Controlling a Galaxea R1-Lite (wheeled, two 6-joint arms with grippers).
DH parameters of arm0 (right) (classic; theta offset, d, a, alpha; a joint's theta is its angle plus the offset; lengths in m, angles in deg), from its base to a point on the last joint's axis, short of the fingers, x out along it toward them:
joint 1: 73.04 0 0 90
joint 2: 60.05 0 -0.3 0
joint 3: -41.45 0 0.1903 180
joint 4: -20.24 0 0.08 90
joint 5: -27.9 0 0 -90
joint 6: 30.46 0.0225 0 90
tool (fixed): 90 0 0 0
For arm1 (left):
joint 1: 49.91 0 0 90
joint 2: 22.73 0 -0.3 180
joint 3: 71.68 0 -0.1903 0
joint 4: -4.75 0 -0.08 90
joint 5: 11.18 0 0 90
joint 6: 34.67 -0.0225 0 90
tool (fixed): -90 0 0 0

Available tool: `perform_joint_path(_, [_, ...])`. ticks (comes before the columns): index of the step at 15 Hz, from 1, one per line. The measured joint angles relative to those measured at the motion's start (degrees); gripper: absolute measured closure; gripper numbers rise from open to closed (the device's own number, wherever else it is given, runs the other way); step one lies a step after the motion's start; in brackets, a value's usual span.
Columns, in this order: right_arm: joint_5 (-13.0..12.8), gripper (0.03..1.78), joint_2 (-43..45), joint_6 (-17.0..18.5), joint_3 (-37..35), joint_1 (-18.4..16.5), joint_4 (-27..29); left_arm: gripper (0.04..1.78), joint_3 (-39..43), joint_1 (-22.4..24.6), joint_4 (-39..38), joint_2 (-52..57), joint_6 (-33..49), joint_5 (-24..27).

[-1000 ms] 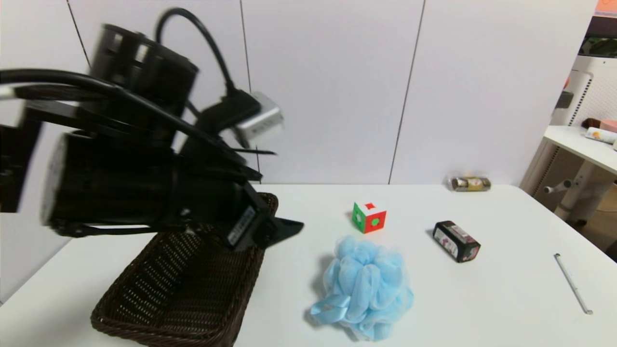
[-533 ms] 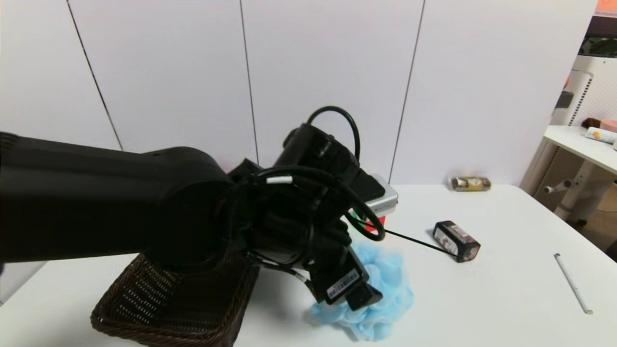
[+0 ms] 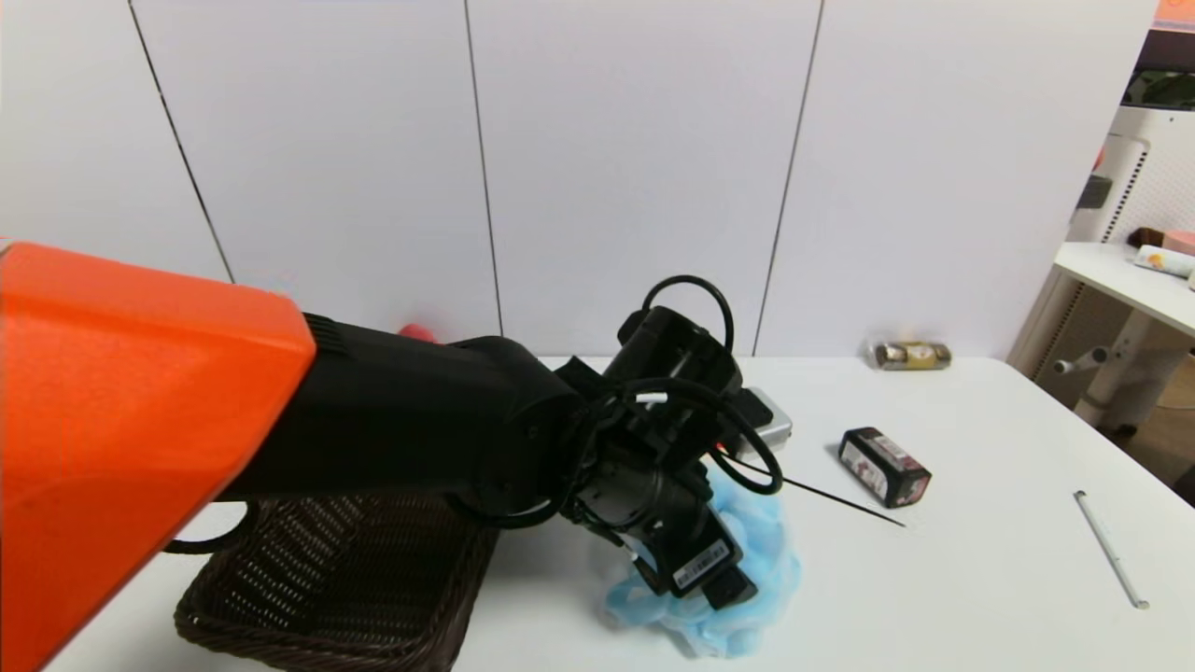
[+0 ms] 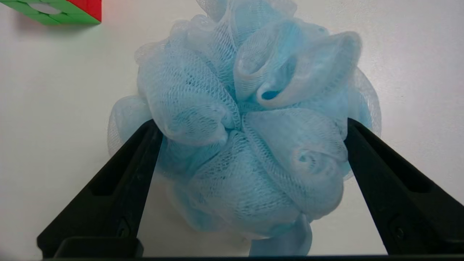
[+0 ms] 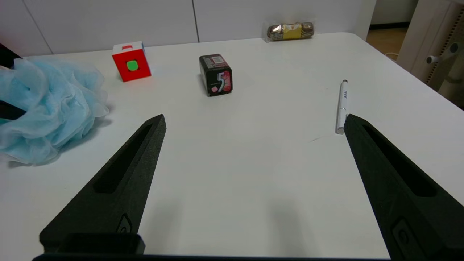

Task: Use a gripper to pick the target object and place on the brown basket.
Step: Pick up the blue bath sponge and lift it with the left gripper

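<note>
Jaws spread wide on the left gripper [image 4: 250,125] bracket the light blue bath pouf [image 4: 250,119] in the left wrist view: one black finger lies at each flank of the fluffy mesh, touching or just brushing its outer folds but not squeezing them, which suits a soft, bulky thing that has to be straddled around its widest part before any closing. A corner of the red-and-green cube [image 4: 54,9] shows at the edge of that view, apart from the pouf, so it should stay out of the grasp. From the head view, the left arm with its orange segment reaches across from the left, over the brown basket [image 3: 308,597], and the left gripper [image 3: 709,583] sits low on the pouf [image 3: 766,551], which lies on the white table [image 3: 980,597] just beside the basket's right side; the short gap means only a small carry once the pouf is held. A black box [image 3: 884,466] and a white pen [image 3: 1108,551] lie farther right, well apart from the work. In the right wrist view, the right gripper [image 5: 253,125] hovers idle over bare table with its jaws wide and holding nothing, the pouf [image 5: 47,108], the cube [image 5: 131,65], the black box [image 5: 216,74] and the pen [image 5: 342,107] all ahead of it.
</note>
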Motion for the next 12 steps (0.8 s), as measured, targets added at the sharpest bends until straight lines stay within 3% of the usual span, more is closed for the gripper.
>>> perform_joint_path(6, [0.0,0.12,0.0,0.0,0.0,0.01,0.02,0.13,-0.13,0.02,0.0,-3.18,0.24,0.0])
perform_joint_path(12, [0.0,0.12,0.0,-0.02,0.0,0.0,0.0,0.89,-0.07,0.02,0.13,-4.33,0.82,0.11])
